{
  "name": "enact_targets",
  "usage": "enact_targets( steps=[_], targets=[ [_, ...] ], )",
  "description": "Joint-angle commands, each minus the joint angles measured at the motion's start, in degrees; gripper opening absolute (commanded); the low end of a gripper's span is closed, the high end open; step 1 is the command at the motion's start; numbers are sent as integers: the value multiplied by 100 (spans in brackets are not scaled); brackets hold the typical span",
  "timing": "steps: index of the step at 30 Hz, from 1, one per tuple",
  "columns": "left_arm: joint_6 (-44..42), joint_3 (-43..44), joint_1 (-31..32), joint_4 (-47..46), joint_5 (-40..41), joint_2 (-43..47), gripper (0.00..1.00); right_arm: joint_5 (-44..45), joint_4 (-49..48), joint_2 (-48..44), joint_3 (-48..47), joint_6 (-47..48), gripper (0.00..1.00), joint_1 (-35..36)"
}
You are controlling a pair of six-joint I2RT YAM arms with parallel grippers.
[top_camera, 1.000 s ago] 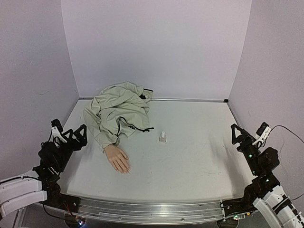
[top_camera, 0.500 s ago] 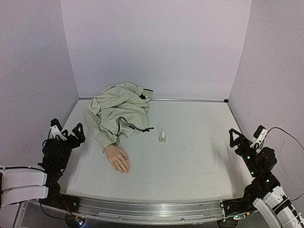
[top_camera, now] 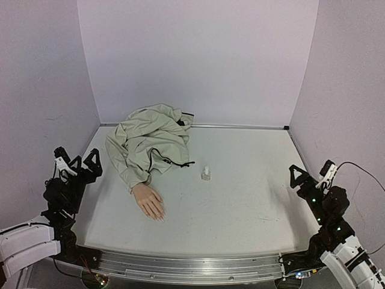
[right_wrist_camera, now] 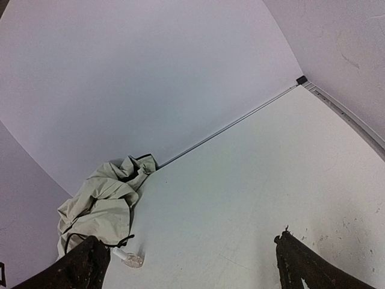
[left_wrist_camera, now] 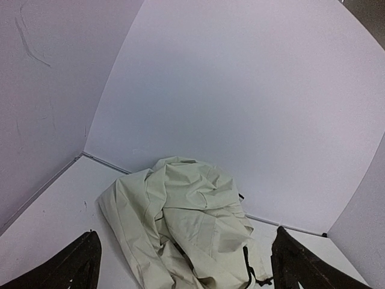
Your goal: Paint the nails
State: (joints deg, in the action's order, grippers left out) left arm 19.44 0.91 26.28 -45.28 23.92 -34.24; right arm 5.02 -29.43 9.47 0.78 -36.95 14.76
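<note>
A flesh-pink mannequin hand lies palm down left of the table's middle, its pale nails pointing toward the near edge. A beige jacket covers its sleeve and also shows in the left wrist view and the right wrist view. A small clear glass bottle stands right of the sleeve; it shows in the right wrist view. My left gripper is open and empty at the far left. My right gripper is open and empty at the far right.
Lilac walls close in the white table at the back and both sides. A metal rail runs along the near edge. The jacket's black drawstring trails on the table toward the bottle.
My left arm has drawn back to the left, away from the hand. My right gripper has shifted slightly left and down. The hand, jacket and bottle have not moved.
</note>
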Motion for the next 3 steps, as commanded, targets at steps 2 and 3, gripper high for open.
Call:
enact_targets(
  steps=[2,3],
  targets=[
    [-77,-409,-27,23,-83,-45,99,163,-248,-188,318,-16,98,-20],
    [-85,-407,-22,19,-81,-44,99,213,-179,-207,289,4,98,-18]
  ],
)
